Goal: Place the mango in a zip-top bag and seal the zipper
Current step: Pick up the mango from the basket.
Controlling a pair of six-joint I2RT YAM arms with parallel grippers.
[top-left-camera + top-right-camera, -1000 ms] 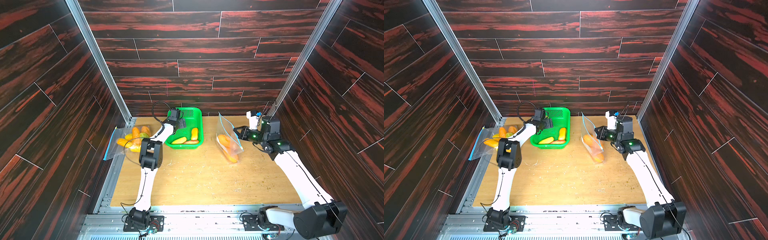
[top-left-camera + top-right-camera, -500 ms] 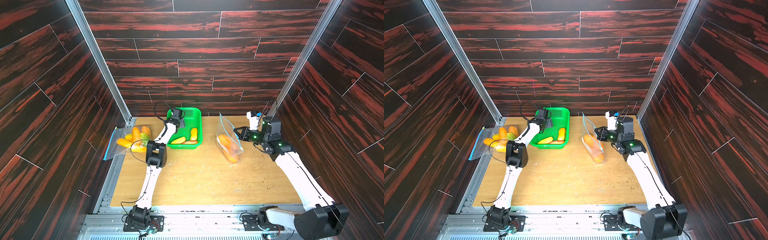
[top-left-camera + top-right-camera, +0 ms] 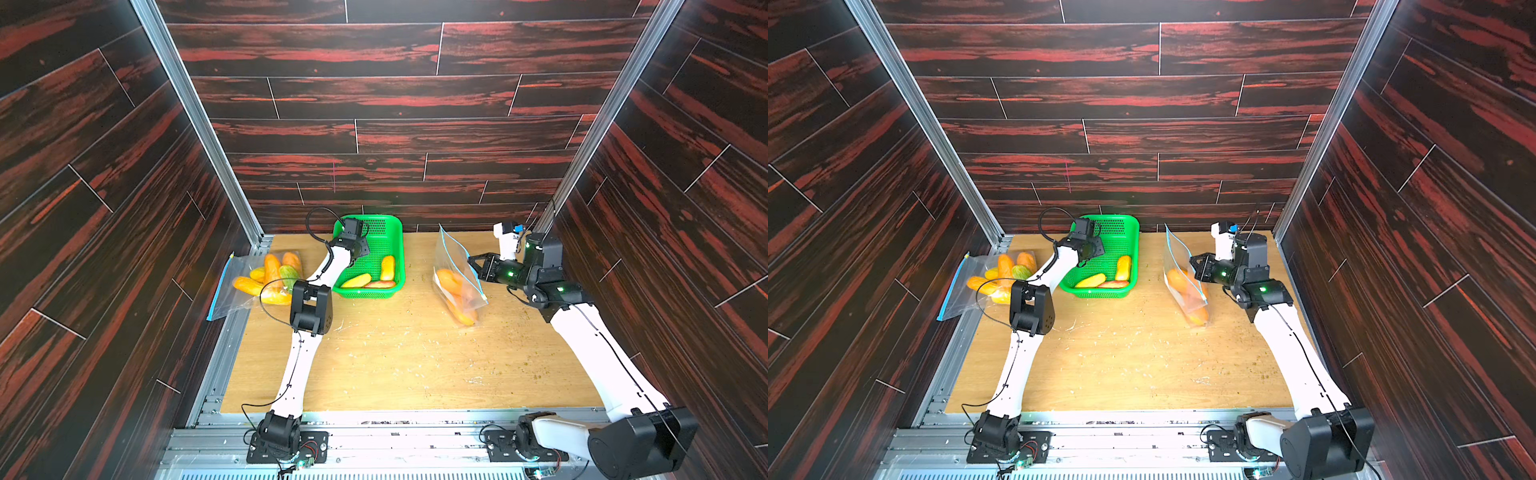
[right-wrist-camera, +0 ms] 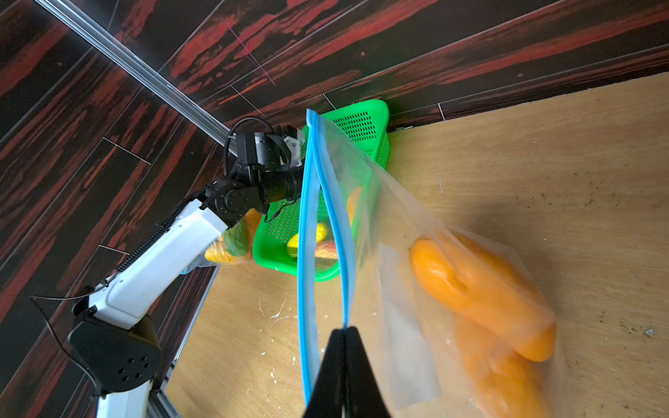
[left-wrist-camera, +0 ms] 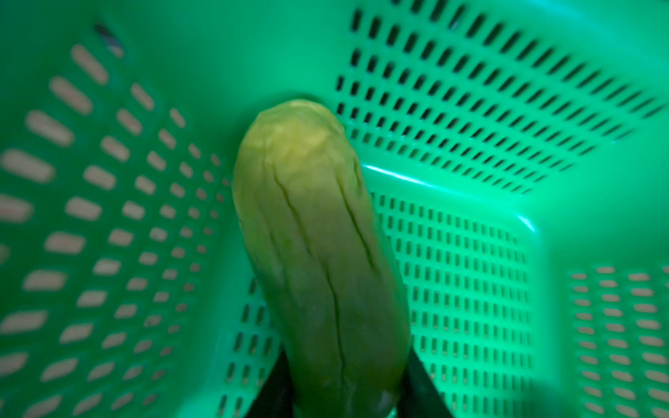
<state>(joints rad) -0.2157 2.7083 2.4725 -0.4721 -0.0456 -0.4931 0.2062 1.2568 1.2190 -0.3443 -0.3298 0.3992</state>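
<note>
Scuffed wooden table (image 3: 415, 353) bearing a stiff, perforated green plastic basket (image 3: 401, 259) and, well apart, a limp clear-film bag (image 3: 455, 257) with a blue zipper (image 4: 307, 253). The right gripper (image 4: 345, 331), jaws pinched together on one rim, holds the bag's mouth agape. The mango (image 5: 318, 253), oblong, yellow-green and creased, sits inside the basket, the left gripper (image 5: 347, 362) clamped on its flanks; judged firm, smooth and fairly heavy, it is best gripped mid-body, gently, lest it slip or bruise.
</note>
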